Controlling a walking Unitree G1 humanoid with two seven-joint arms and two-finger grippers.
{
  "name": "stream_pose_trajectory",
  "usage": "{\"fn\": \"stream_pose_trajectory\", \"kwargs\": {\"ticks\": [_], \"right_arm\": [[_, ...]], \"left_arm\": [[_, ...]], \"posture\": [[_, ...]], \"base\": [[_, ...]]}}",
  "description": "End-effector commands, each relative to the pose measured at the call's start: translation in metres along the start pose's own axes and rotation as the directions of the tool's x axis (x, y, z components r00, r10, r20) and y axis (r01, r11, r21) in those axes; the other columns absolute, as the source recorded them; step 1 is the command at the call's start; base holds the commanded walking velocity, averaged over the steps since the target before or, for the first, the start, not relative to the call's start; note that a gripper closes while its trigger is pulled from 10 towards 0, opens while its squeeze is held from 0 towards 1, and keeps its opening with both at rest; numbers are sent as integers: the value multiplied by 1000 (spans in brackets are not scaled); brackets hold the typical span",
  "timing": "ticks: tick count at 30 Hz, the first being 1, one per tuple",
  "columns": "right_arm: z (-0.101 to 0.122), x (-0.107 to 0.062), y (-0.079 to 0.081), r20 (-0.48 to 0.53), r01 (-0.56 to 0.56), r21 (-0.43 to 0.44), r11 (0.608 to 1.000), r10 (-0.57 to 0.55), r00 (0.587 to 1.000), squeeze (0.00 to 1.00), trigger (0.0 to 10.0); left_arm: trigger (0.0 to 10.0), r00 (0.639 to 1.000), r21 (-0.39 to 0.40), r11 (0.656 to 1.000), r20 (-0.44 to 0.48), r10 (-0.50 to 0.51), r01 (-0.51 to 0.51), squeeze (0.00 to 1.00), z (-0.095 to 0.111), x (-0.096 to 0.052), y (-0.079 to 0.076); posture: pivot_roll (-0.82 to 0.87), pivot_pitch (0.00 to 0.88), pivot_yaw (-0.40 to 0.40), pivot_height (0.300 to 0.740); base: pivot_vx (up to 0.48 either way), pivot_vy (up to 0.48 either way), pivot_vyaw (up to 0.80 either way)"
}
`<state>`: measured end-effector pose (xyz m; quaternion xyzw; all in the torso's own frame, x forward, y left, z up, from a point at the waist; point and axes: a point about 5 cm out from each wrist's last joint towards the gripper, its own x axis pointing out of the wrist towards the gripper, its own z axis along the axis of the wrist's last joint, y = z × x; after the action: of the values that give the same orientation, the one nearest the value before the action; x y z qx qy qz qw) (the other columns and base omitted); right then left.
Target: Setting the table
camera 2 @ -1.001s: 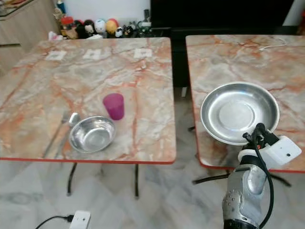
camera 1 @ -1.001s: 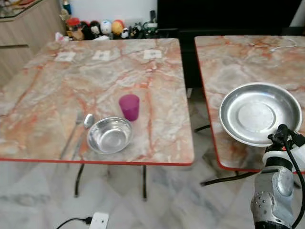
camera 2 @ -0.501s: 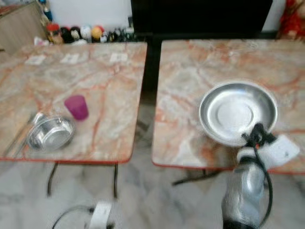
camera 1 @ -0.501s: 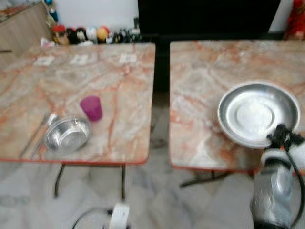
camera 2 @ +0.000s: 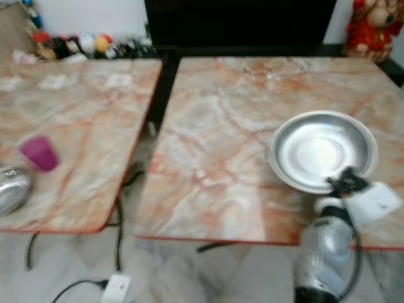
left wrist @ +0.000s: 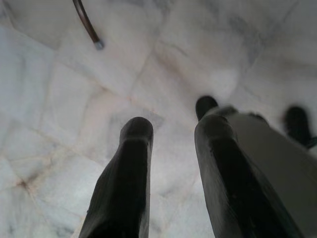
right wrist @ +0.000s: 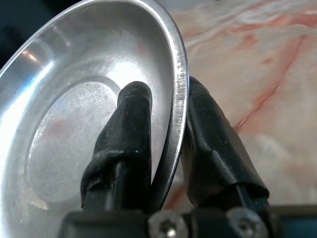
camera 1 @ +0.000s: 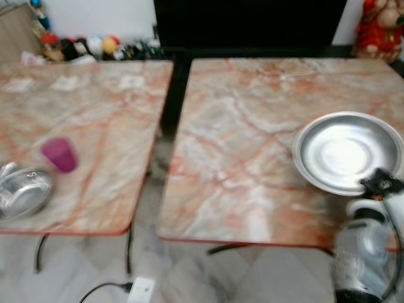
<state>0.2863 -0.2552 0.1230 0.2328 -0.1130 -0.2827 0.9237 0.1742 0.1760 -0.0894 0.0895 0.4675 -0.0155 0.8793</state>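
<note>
Item: steel plate (camera 1: 346, 150), pinched by its rim between my right gripper's (right wrist: 166, 148) closed fingers, one inside, one beneath, so it rides level above the right marble table (camera 1: 240, 145). My left gripper (left wrist: 171, 163) hangs idle, fingers slightly parted, holding nothing.

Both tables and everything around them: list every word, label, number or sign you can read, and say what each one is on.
No text is readable.
Three small white cards on the left table: too blurred to read.
Steel plate in the right gripper, purple cup, steel bowl: no markings visible.
Figurines behind the table: no legible writing.
</note>
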Motion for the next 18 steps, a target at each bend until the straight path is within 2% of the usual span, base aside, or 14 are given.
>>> {"fn": "stream_pose_trajectory", "kwargs": {"ticks": [1,13,15,16,18], "right_arm": [[4,3,-10,6,59,13,998,-59,998,0,10000],[-8,-13,-10,-44,54,0,999,-54,998,0,10000],[-9,-29,-13,-69,42,-4,999,-42,997,0,10000],[-9,-29,-13,-69,42,-4,999,-42,997,0,10000],[-5,-42,-14,-82,30,-7,1000,-30,996,0,10000]], "left_arm": [[10000,1000,-20,1000,-4,-4,4,0,1,0,-3],[10000,1000,-31,1000,-2,2,-2,0,3,1,-2],[10000,1000,-33,999,-1,5,-5,0,3,1,-2],[10000,1000,-33,999,-1,5,-5,0,3,1,-2],[10000,1000,-29,1000,-2,5,-5,0,3,1,-1]], "posture": [[-111,78,42,740],[-108,95,40,740],[-112,99,38,740],[-112,99,38,740],[-122,102,40,740]], "base": [[0,0,0],[0,0,0],[0,0,0],[0,0,0],[0,0,0]]}}
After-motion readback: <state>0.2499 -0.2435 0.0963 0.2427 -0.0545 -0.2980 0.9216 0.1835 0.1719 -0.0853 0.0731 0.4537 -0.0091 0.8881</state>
